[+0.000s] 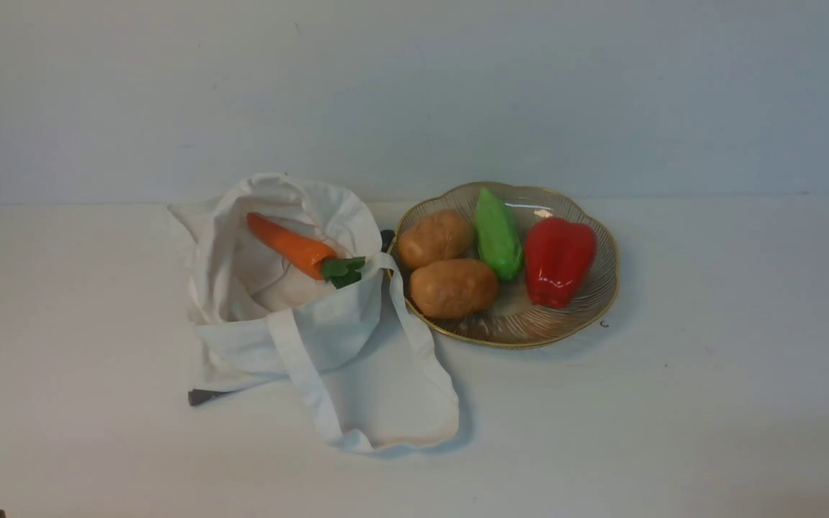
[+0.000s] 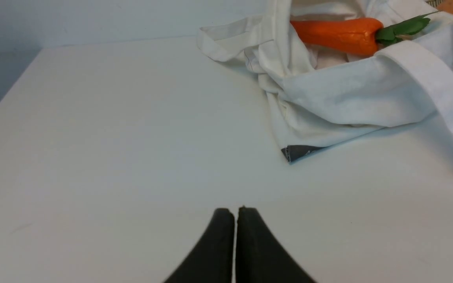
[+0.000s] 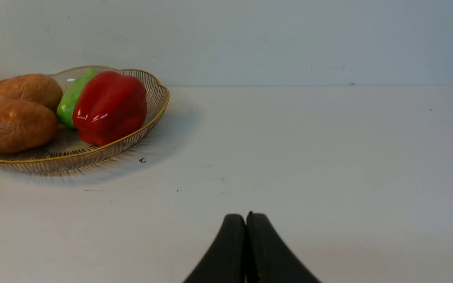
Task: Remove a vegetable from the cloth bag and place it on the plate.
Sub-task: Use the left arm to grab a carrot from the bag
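The carrot (image 1: 292, 248) lies inside the open mouth of the cloth bag (image 1: 328, 338), tilted, with its pointed tip toward the back and its dark green leaves (image 1: 343, 270) resting against the bag's edge on the side nearest the plate (image 1: 601, 288). The bag sits crumpled on the white worktop (image 1: 709, 403), one long strap handle (image 1: 299, 367) trailing forward in a loop on the bare surface. The plate stands just to the right of the bag, the bag's edge touching or nearly touching its gold rim. It holds two potatoes (image 1: 435, 239) on its left side, a light green pepper (image 1: 497, 236) in the middle and a glossy red bell pepper (image 1: 558, 260) on the right. In the left wrist view, the left gripper (image 2: 235, 214) hangs above bare worktop, well apart from the bag, its black jaws pressed together and holding nothing. The right gripper (image 3: 246, 220) is likewise closed and empty over the worktop, away from the plate.
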`<state>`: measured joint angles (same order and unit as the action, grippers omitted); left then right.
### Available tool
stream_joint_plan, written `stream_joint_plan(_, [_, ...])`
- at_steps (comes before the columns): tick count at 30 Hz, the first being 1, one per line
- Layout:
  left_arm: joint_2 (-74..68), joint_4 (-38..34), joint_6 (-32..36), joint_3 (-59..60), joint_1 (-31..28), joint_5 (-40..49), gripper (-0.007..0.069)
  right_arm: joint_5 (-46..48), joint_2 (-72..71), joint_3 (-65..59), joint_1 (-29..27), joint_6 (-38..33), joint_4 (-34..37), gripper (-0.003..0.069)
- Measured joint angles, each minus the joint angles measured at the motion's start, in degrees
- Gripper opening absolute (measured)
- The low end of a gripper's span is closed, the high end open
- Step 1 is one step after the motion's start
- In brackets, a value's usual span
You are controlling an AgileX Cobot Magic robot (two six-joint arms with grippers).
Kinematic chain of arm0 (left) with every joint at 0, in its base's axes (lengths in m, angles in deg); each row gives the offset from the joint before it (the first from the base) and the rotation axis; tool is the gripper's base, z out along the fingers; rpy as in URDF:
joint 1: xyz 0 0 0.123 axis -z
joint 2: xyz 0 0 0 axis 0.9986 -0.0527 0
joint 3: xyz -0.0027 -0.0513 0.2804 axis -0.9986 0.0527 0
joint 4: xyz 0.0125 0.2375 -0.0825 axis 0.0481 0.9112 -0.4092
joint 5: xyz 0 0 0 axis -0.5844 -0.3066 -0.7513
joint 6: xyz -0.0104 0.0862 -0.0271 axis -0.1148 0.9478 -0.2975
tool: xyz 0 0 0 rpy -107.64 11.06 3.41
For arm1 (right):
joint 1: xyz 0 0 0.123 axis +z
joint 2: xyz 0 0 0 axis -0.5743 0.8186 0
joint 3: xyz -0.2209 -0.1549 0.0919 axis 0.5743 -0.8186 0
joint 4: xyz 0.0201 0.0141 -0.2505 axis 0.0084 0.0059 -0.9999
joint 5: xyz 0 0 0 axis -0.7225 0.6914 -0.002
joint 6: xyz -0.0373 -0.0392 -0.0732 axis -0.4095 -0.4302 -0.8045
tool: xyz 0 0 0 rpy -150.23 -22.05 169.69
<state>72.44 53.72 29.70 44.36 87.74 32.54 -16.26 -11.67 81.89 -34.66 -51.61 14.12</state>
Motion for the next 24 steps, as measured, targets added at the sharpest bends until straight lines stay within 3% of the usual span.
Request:
stream_joint_plan(10, [0.0,-3.01,-1.8,0.0,0.0,-0.01,-0.0005,0.0,0.0,0.0,0.0,0.0,0.0,-0.0015])
stream_joint_plan(13, [0.0,-21.86,-14.92,0.0,0.0,1.3,-0.0005,0.0,0.0,0.0,0.0,0.0,0.0,-0.0015])
stream_joint_plan(14, [0.0,-23.09,-15.67,0.0,0.0,1.43,-0.0005,0.0,0.0,0.0,0.0,0.0,0.0,-0.0015])
stream_joint_plan(17, [0.0,-42.26,-25.41,0.06,0.0,1.94,-0.0005,0.0,0.0,0.0,0.0,0.0,0.0,-0.0015])
stream_joint_plan(21, [0.0,-57.95,-28.58,0.06,0.0,0.98,-0.0005,0.0,0.0,0.0,0.0,0.0,0.0,-0.0015])
stream_joint_plan(24, [0.0,-61.91,-27.62,0.06,0.0,-0.88,-0.0005,0.0,0.0,0.0,0.0,0.0,0.0,-0.0015])
